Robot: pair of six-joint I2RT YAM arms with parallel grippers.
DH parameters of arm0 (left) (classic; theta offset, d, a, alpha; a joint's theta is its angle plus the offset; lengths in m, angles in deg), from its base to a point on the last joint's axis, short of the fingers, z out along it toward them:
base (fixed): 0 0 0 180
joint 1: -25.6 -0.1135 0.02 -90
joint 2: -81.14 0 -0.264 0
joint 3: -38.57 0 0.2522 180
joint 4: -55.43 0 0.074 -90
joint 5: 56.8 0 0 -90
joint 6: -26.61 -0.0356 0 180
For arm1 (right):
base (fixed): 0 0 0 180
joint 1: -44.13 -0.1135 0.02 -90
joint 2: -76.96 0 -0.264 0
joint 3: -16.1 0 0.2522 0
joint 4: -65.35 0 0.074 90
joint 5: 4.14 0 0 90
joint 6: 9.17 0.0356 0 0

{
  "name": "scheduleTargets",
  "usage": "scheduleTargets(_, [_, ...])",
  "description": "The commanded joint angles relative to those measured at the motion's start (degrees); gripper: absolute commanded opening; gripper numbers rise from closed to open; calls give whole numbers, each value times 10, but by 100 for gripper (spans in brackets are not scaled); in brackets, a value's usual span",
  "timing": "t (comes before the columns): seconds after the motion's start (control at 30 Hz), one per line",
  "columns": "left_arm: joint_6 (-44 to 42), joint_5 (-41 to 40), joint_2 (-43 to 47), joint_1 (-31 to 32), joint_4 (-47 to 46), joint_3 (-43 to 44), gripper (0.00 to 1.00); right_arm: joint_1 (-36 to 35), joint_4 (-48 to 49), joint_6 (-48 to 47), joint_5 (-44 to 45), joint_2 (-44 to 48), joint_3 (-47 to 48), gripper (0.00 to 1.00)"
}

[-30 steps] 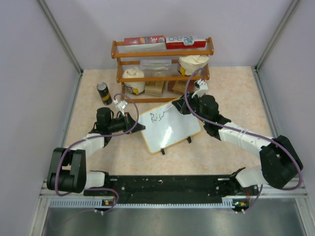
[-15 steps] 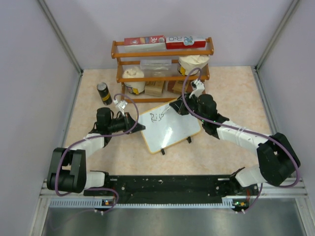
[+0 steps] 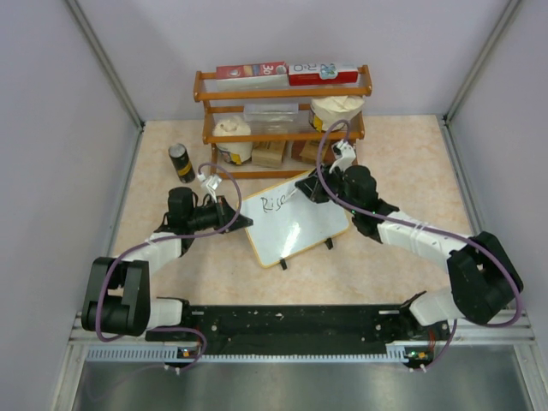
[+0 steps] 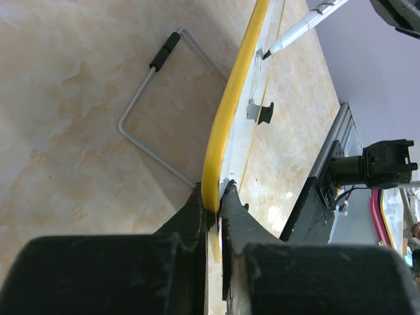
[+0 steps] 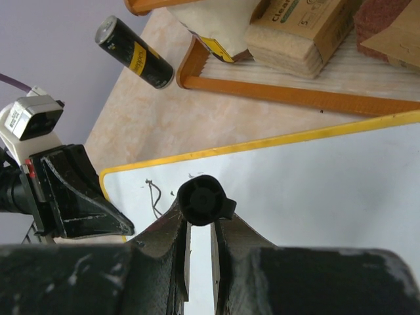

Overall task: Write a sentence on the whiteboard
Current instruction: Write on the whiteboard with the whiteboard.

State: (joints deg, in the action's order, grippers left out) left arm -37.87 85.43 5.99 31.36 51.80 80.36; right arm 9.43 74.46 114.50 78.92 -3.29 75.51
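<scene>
Near the middle of the table [image 3: 402, 163], the whiteboard [image 3: 300, 231] is propped tilted on its two black feet, its near edge well apart from the arm bases. Its left edge is clamped between the closed jaws of the left gripper [image 4: 215, 195]. Toward its far left corner the sentence [image 3: 272, 204] is begun: only "Rise" is written. The marker [image 3: 297, 189] is pinched in the right gripper [image 3: 312, 185], with its tip at or just off the surface. If it were pressed too hard, the board could be twisted in the clamp and the letters smeared. White space is left rightward and below. Just behind the far edge a wooden rack [image 3: 282, 89] and a black can [image 3: 181, 163] are stood, so wrist room there is judged tight.
</scene>
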Motion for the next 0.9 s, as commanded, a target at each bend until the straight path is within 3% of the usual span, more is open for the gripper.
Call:
scheduleTargets(0.0, [-79, -105, -8, -1, 23, -17, 0, 2, -27, -24, 21, 9, -18, 0])
scheduleTargets(0.87, [-79, -104, -7, -1, 23, -18, 0, 3, -13, -16, 59, 67, 2, 0])
